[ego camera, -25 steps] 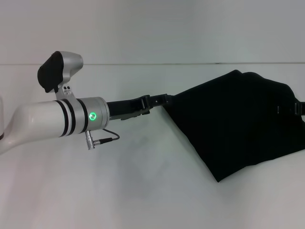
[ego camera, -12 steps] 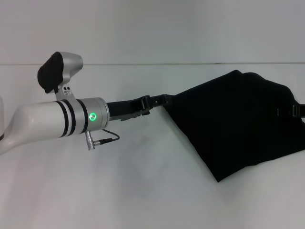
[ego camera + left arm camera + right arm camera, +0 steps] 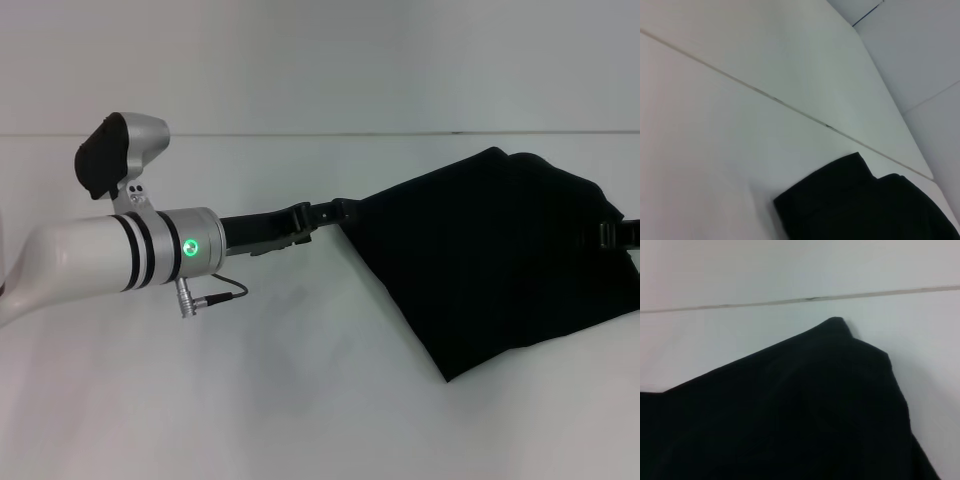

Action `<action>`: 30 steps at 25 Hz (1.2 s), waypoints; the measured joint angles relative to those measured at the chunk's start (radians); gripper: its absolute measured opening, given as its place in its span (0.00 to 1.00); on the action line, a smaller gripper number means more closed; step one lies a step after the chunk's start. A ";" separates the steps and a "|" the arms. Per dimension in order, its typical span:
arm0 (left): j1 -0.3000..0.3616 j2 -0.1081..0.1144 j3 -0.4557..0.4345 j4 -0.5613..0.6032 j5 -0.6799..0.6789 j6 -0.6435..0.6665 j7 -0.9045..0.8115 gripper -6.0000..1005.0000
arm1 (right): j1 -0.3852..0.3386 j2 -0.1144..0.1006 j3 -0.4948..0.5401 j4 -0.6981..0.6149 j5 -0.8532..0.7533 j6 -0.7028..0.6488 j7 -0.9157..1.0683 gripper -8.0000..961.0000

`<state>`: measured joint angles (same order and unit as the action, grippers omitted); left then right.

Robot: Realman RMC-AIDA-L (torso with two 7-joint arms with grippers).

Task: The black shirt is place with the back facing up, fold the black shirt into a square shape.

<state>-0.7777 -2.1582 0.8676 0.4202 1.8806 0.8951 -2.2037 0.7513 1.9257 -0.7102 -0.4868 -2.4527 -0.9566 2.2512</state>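
A black shirt (image 3: 500, 255) lies bunched in a rough triangle on the right of a white surface (image 3: 300, 400). The left claw (image 3: 335, 212) reaches across to its left corner, open and not gripping the fabric. The right claw (image 3: 620, 232) meets its right edge; its grip cannot be told.

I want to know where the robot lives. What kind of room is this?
Probably a test room or lab, not a home: a bare white table, a plain white wall, and only the black shirt near the left gripper.
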 joint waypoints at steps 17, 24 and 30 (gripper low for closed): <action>0.058 0.021 -0.006 0.083 0.006 -0.001 0.005 0.92 | 0.043 0.037 0.009 -0.003 0.045 -0.036 0.001 0.10; 0.083 0.050 -0.096 0.129 0.075 0.040 0.020 0.92 | 0.084 0.069 0.008 -0.002 0.047 -0.019 0.021 0.10; 0.083 0.063 -0.131 0.141 0.092 0.065 0.044 0.92 | 0.115 0.087 0.003 0.003 0.047 0.010 0.053 0.10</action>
<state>-0.6949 -2.0951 0.7362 0.5612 1.9730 0.9598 -2.1598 0.8661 2.0131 -0.7076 -0.4839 -2.4052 -0.9464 2.3042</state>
